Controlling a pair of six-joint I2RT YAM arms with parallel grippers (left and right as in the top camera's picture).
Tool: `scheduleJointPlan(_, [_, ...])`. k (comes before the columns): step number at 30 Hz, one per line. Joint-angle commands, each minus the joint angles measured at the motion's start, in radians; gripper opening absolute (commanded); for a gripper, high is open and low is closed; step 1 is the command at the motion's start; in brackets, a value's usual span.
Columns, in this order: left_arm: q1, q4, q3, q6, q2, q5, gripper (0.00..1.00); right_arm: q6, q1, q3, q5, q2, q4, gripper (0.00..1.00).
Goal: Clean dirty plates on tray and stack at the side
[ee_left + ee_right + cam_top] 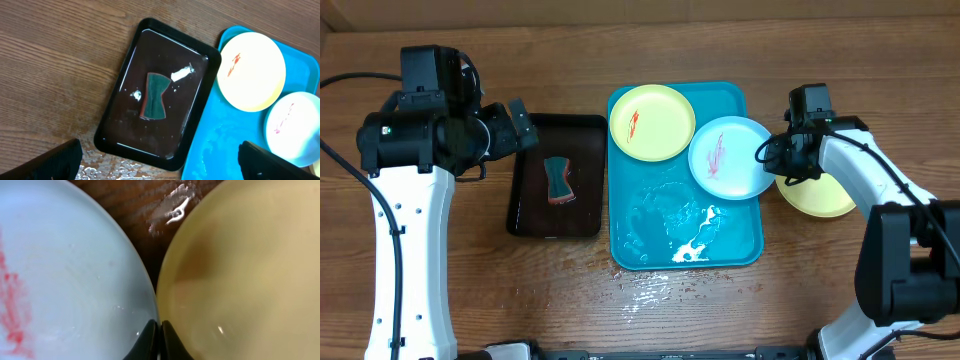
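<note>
The turquoise tray (630, 225) holds a pale yellow plate (655, 125) with a red smear at its back left. A light blue plate (735, 165) with a red smear lies at the tray's right side, overhanging the rim. A second yellow plate (820, 197) lies on the table to the right of the tray. My right gripper (782, 160) is shut, and its tips (160, 332) sit at the seam between the blue plate (65, 280) and the yellow plate (245, 280). My left gripper (520, 125) is open and empty, high above the black tray, fingers (160, 162) spread wide.
A black tray (525, 210) left of the turquoise tray holds a green sponge (557, 180), also seen in the left wrist view (155, 96). White foam and water lie on the turquoise tray (695, 240) and on the table in front of it (650, 290).
</note>
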Motion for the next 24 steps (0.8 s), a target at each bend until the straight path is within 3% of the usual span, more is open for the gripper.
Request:
scheduleJointPlan(1, [0.002, 0.002, 0.008, -0.003, -0.023, 0.010, 1.00, 0.015, 0.005, 0.037, 0.012, -0.101, -0.057, 0.04])
scheduleJointPlan(5, [0.002, 0.002, 0.008, -0.003, -0.023, 0.010, 1.00, 0.016, 0.041, 0.038, -0.010, -0.208, -0.165, 0.04])
scheduleJointPlan(10, [0.002, 0.001, 0.008, -0.004, -0.023, 0.024, 1.00, 0.054, 0.104, 0.003, -0.022, -0.209, -0.245, 0.04])
scheduleJointPlan(18, [-0.010, -0.015, 0.007, -0.005, -0.008, 0.090, 1.00, 0.080, 0.214, -0.227, -0.031, -0.203, 0.037, 0.04])
scheduleJointPlan(21, [-0.032, -0.046, 0.006, 0.027, 0.015, 0.088, 1.00, 0.090, 0.214, -0.244, -0.032, -0.203, 0.092, 0.18])
scheduleJointPlan(24, [-0.069, -0.066, -0.003, 0.050, 0.055, 0.040, 0.94, 0.090, 0.214, -0.212, -0.035, -0.208, 0.066, 0.19])
